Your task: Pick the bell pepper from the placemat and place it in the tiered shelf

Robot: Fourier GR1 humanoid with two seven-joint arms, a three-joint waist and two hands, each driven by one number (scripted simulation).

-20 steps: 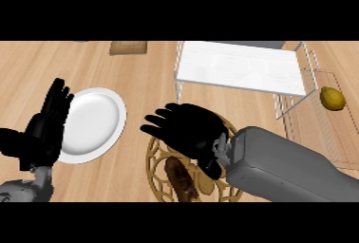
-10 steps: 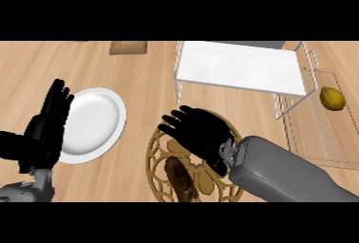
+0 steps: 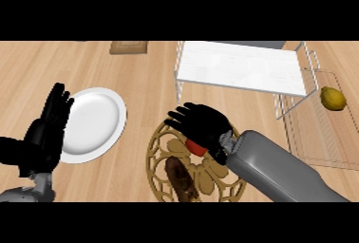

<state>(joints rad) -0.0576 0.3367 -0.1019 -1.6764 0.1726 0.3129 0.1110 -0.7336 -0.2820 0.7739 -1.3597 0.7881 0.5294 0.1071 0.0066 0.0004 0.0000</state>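
A red bell pepper (image 3: 197, 147) lies on the round woven placemat (image 3: 160, 156), mostly hidden under my right hand (image 3: 204, 124). That hand's fingers are spread, pointing past the pepper, and only a red sliver shows beside the palm. The tiered shelf (image 3: 242, 66), a wire frame with a white top, stands just beyond the hand at the back right. My left hand (image 3: 48, 130) rests open at the left edge, fingers up.
A dark brown food item (image 3: 179, 178) lies on the placemat near its front. A white plate (image 3: 95, 123) sits left of the placemat. A lemon (image 3: 332, 98) lies right of the shelf. A small wooden board (image 3: 129, 46) is at the back.
My right forearm has moved only slightly, and the fingers are still spread. The red pepper now shows under the palm. The left hand has stayed still.
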